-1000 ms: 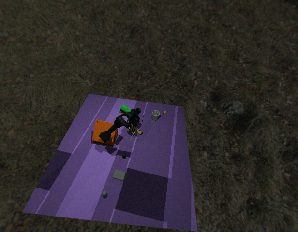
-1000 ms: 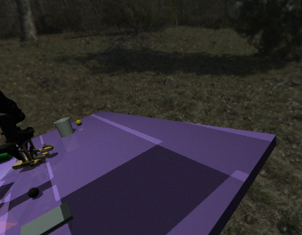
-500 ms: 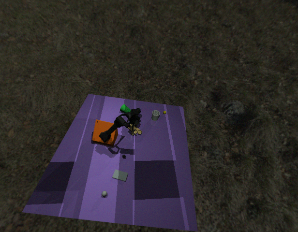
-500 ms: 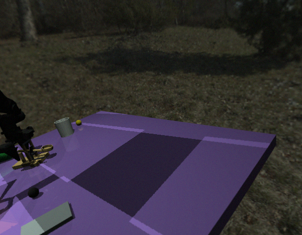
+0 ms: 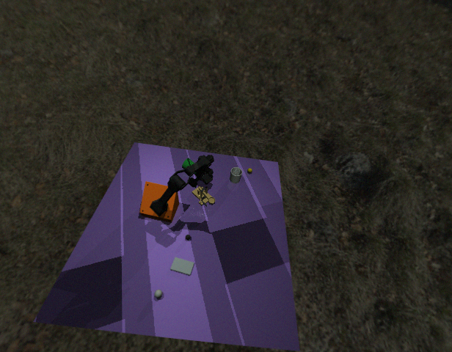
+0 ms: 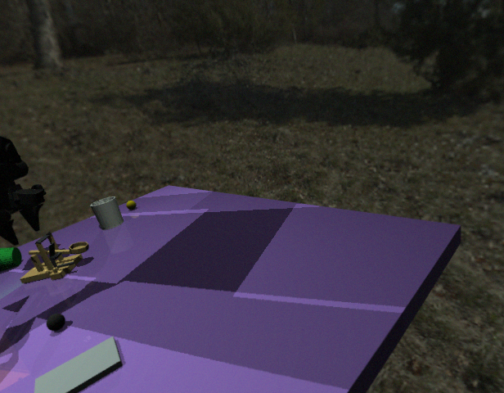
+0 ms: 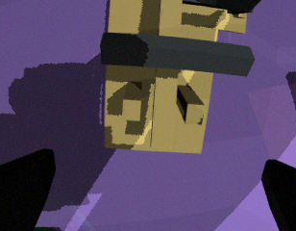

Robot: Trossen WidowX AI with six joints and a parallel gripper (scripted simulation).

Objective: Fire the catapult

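- Exterior view: catapult (image 5: 203, 196) (image 6: 53, 264) (image 7: 179, 135), wooden, one; on purple surface (image 5: 252, 314) (image 6: 328, 254) (image 7: 244, 192), below and beside claw (image 5: 205, 177) (image 6: 27, 237) (image 7: 159, 166).
- Claw: one, released, fingers spread, apart from catapult.

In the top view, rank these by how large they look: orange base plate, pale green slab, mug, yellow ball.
1. Orange base plate
2. Pale green slab
3. Mug
4. Yellow ball
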